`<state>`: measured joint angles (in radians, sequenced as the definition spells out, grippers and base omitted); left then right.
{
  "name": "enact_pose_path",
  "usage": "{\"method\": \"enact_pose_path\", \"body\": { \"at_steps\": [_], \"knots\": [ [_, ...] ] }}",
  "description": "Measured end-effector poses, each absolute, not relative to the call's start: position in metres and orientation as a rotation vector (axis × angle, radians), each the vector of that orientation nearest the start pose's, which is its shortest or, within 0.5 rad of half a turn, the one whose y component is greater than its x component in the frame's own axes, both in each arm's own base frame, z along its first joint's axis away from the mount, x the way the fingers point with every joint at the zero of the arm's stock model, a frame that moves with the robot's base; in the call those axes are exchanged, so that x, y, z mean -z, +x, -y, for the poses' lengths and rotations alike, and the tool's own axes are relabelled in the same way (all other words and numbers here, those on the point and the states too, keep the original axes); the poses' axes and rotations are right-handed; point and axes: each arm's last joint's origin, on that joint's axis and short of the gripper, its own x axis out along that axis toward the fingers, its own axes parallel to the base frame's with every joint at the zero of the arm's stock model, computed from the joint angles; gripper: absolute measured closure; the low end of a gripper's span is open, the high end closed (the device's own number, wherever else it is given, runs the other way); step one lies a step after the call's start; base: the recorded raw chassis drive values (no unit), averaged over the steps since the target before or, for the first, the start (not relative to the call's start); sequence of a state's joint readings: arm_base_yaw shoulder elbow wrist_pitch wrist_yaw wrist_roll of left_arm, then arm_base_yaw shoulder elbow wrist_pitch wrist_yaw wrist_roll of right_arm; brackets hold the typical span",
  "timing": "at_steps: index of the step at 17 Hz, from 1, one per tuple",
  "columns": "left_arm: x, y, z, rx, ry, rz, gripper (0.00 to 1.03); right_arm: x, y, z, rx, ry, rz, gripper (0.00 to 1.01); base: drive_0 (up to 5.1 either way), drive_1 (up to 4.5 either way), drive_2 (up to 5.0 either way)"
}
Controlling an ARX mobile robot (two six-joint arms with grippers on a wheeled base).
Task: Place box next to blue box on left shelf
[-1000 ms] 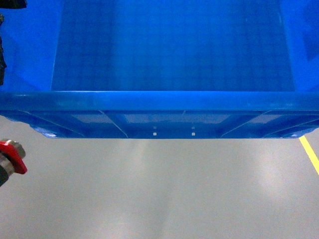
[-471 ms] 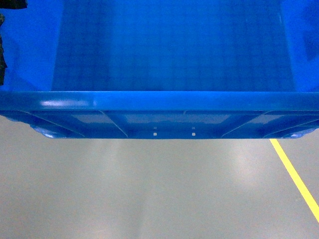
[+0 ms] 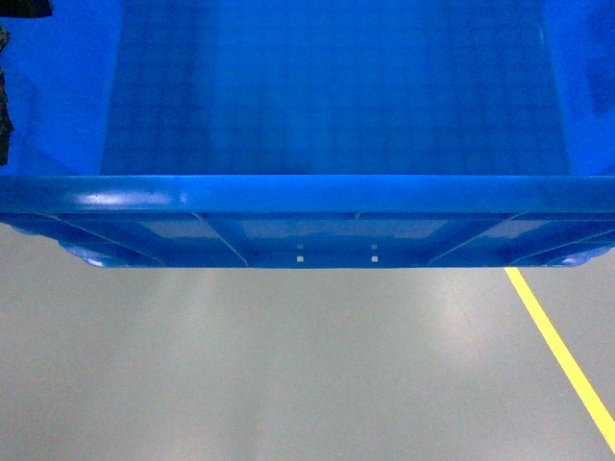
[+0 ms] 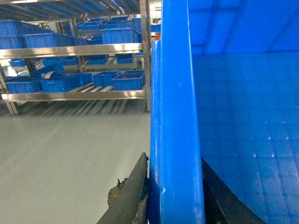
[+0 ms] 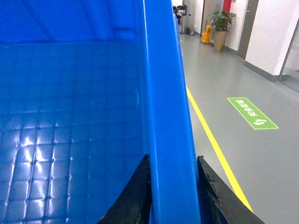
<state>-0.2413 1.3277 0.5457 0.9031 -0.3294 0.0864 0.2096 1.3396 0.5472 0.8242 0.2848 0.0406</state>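
The box (image 3: 327, 96), a large bright-blue crate with a grid-embossed floor, fills the upper half of the head view and hangs above the grey floor. My left gripper (image 4: 174, 158) is shut on the box's left wall (image 4: 177, 116), one finger outside and one inside. My right gripper (image 5: 173, 157) is shut on the right wall (image 5: 168, 93) in the same way. The left shelf and the blue box on it are out of view.
Steel-framed racks (image 4: 74, 95) holding small blue bins stand to the left across open grey floor. A yellow floor line (image 3: 562, 355) runs along the right. Farther right are a green floor sign (image 5: 252, 113), a potted plant (image 5: 219, 28) and a white wall.
In the head view the yellow line has slid leftward and a red-tipped object at the left edge has left the view. The box stays fixed in both grippers.
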Motion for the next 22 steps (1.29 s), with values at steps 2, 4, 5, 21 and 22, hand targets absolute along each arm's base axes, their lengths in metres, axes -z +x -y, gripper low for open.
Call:
{"method": "enact_pose_path", "body": {
  "at_steps": [2, 4, 5, 21, 22],
  "knots": [
    [-0.2415, 0.2615, 0.0547, -0.093, 0.051, 0.116, 0.85, -0.2315, 0.2655, -0.0482, 0.074, 0.049, 0.035, 0.81, -1.5, -1.51, -1.5],
    [-0.2413, 0.2615, 0.0547, -0.093, 0.052, 0.114, 0.85, -0.2311, 0.2655, -0.0481, 0.075, 0.048, 0.032, 0.81, -1.5, -1.51, -1.5],
    [-0.2414, 0.2615, 0.0547, -0.093, 0.051, 0.115, 0.85, -0.2315, 0.2655, -0.0482, 0.074, 0.048, 0.035, 0.81, -1.5, -1.51, -1.5],
    [-0.2414, 0.2615, 0.0547, -0.092, 0.052, 0.115, 0.85, -0.2317, 0.2656, -0.0482, 0.074, 0.047, 0.037, 0.81, -0.9, 0.89, -2.6],
    [-0.2413, 0.2615, 0.0547, -0.093, 0.052, 0.114, 0.85, -0.2314, 0.2656, -0.0482, 0.074, 0.046, 0.033, 0.81, -0.1, 3.97, -4.1]
  ]
}}
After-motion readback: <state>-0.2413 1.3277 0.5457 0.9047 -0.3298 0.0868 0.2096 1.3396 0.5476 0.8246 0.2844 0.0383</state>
